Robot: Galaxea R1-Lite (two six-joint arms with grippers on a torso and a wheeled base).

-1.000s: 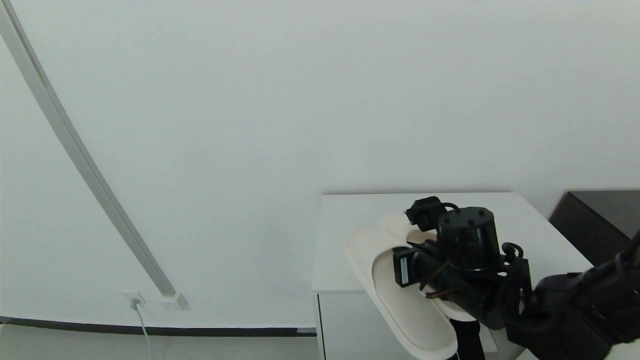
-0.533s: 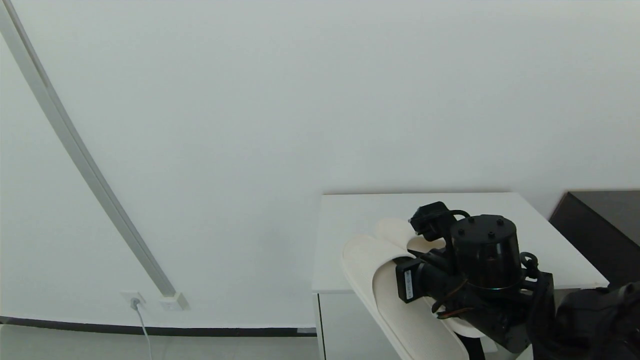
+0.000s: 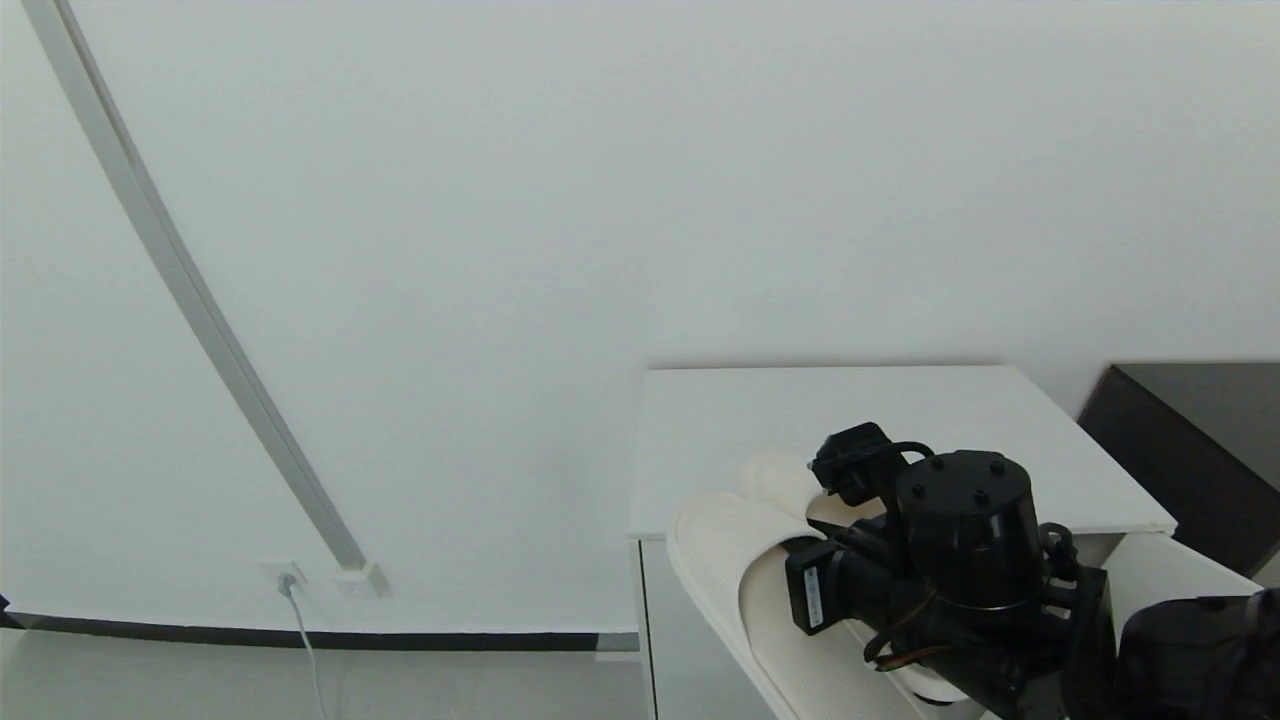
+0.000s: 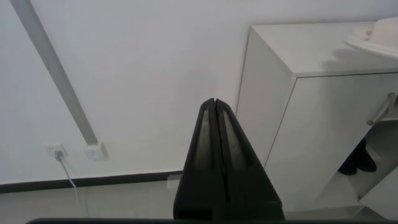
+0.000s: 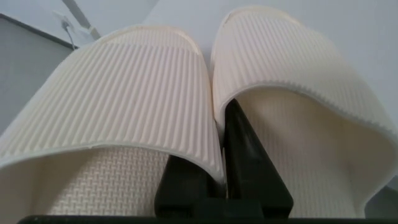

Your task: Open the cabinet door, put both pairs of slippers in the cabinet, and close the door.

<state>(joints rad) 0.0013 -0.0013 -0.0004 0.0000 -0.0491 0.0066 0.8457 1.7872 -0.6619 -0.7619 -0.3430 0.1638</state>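
I can't see the heel ends of the slippers [image 3: 745,580]: the right arm [image 3: 960,560] covers them and the picture's lower edge cuts them off. The right gripper [image 5: 225,143] buries its fingertips under the straps. The dark shape [image 4: 359,159] low in the cabinet [image 4: 311,118] is unidentifiable.

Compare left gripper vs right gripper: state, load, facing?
Load: the left gripper is shut on nothing; the right gripper is shut on the cream slippers, pinching the inner edges of both straps together.
Facing: the left gripper points at the wall beside the white cabinet; the right gripper has the slippers directly before it.
Shared: both are black, with fingers closed.
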